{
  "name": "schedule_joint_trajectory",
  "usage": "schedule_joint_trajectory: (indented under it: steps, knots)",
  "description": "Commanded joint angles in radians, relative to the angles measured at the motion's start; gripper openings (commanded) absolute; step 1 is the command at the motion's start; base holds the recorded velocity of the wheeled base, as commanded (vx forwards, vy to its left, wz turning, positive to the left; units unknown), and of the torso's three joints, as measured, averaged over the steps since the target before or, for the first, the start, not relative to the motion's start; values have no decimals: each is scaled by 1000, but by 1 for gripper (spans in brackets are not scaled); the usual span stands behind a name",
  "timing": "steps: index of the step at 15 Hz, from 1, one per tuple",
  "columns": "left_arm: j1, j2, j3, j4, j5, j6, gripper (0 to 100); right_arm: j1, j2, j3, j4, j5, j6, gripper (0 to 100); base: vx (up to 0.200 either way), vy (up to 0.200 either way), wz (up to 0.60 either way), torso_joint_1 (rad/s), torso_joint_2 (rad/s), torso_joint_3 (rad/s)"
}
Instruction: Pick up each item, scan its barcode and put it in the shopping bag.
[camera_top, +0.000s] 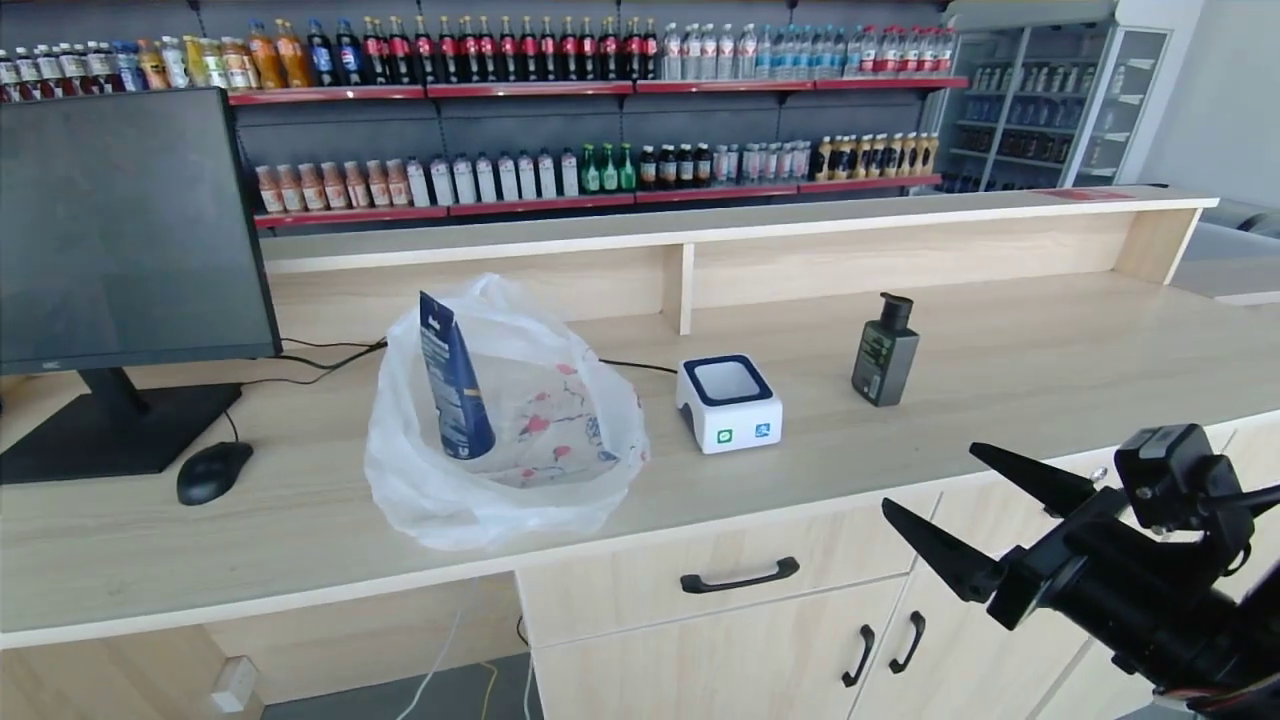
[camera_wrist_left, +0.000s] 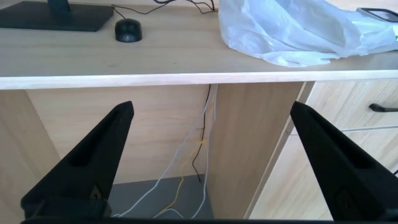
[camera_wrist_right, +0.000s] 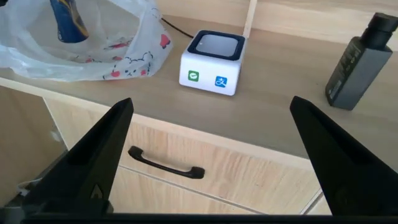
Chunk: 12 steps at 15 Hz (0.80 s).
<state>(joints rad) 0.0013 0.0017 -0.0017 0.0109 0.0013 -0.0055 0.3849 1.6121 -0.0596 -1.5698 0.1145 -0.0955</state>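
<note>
Head view: shopping bag (camera_top: 505, 470) sat open on the desk (camera_top: 1050, 350), between the mouse (camera_top: 213, 472) and the scanner (camera_top: 728, 402). A blue tube (camera_top: 455, 380) stood tilted inside it, crimped end up. Scanner was just right of the bag, window facing up. Dark bottle (camera_top: 884, 352) stood upright further right, apart from the scanner, nothing touching it. Right end effector (camera_top: 932, 480) hung low off the desk's front edge, before the cabinet doors, fingers spread wide with nothing between them. Right wrist view had it facing the drawer handle (camera_wrist_right: 165, 165), scanner and bottle beyond on the desk. Left wrist view: left end effector (camera_wrist_left: 211, 106) was also wide open and empty, held higher than the desk top, facing the open bay with loose cables (camera_wrist_left: 186, 168). Monitor (camera_top: 120, 230) stood far left, behind the mouse.
</note>
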Motion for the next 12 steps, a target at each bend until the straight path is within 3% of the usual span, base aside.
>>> schedule_joint_trajectory:
  steps: [1,10,12]
  knots:
    - [0,0,0,0,0,-1,100,0,6,-3,-1,1,-1,100,0,-200,0,-2,7,7]
    - [0,0,0,0,0,-2,100,0,14,-5,-1,1,-1,100,0,-200,0,1,1,1]
    - [0,0,0,0,0,-2,100,0,18,-6,-1,1,-1,100,0,0,0,0,0,0]
